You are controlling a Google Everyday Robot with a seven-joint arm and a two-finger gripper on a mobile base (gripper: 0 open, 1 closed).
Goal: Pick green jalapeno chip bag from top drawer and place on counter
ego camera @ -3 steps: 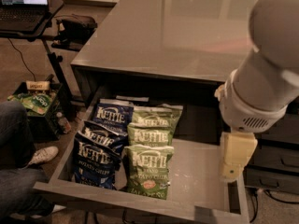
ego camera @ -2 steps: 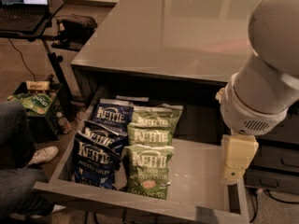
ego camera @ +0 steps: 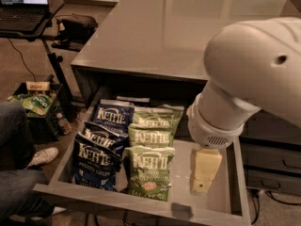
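Far to the left of the end effector (ego camera: 204, 171), a seated person's blue-jeaned leg (ego camera: 11, 126) and white shoe (ego camera: 43, 156) sit beside a low black crate (ego camera: 44, 124), with an open laptop (ego camera: 23, 4) further back. Nearer on that side, the wide shallow grey top drawer (ego camera: 141, 205) stands pulled out from under the large, glossy grey desk (ego camera: 164, 36). Its left part holds three dark blue crinkly Kettle chip bags (ego camera: 96, 166), overlapping front to back. Just left of the end effector, three small green crinkly Kettle bags lie in a column. The frontmost green jalapeno chip bag (ego camera: 149, 173) is the most exposed. The pale yellow end effector hangs from the bulky white arm (ego camera: 244, 88) over the bare floor of the drawer's right part, pointing down, apart from every bag and carrying nothing. Whether it is released or clenched cannot be told. To its right stand dark stacked drawers (ego camera: 273, 168).

The step in hand looks like the approach to the pick, with no bag lifted yet. The next move likely calls for shifting left over a green bag and descending to grip its crinkled body. That has to be done without snagging the blue neighbours or the drawer's front wall, and the bag then carried up and back to the desk.
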